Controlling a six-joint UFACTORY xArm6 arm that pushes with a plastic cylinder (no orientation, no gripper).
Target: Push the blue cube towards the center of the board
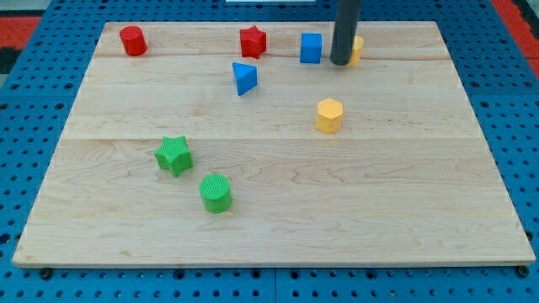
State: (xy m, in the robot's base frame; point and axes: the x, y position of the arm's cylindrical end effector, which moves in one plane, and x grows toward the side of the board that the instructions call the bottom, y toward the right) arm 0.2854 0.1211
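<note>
Blue cube (311, 48) near the view's top edge of the bench (269, 210), right of centre line, resting flat; well up from board centre. My tip (340, 63) just beside the cube on its right, small gap visible, not clearly touching; rod coming down from the view's top. No hand on this rig, just the rod, so nothing to call wide, narrow or holding. Yellow block (357, 49) directly behind the rod, mostly hidden, shape not readable. Red star (253, 41) left of the cube, near but apart; blue triangular block (244, 77) below-left of that. Yellow hexagonal block (329, 115) below the cube, closer to centre. Red cylinder (132, 40) at far top left. Green star (173, 155) and green cylinder (216, 193) lower left, near each other, not touching.
</note>
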